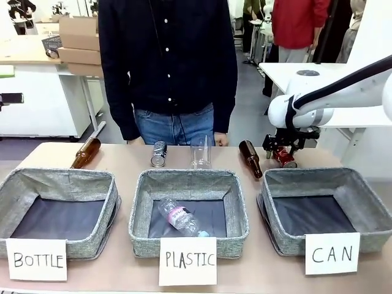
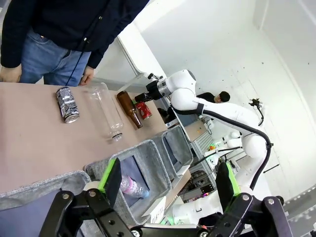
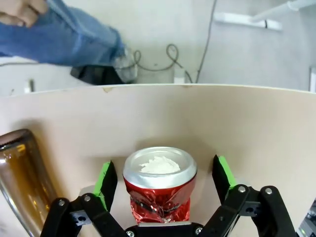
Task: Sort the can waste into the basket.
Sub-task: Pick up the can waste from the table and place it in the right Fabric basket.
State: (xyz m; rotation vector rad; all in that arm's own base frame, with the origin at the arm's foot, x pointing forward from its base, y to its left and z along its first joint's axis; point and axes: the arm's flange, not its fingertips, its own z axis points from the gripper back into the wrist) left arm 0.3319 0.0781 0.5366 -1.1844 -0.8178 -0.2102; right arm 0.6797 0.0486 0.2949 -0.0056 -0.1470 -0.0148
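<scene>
The left end effector (image 2: 169, 168) hangs spread above the near baskets. Just behind the CAN basket (image 1: 309, 177), the right end effector (image 3: 163, 173) is spread around the dented red can (image 1: 285, 157) on the bench (image 1: 122, 156). The dark can (image 1: 159, 154) lies well left of it.

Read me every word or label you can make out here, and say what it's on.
"BOTTLE": handwritten, left card on the left basket.
"PLASTIC": handwritten, middle card on the middle basket.
"CAN": handwritten, right card on the right basket.
Too small or blurred to read: print on the red can, the dark can, and the plastic bottle's label.
</scene>
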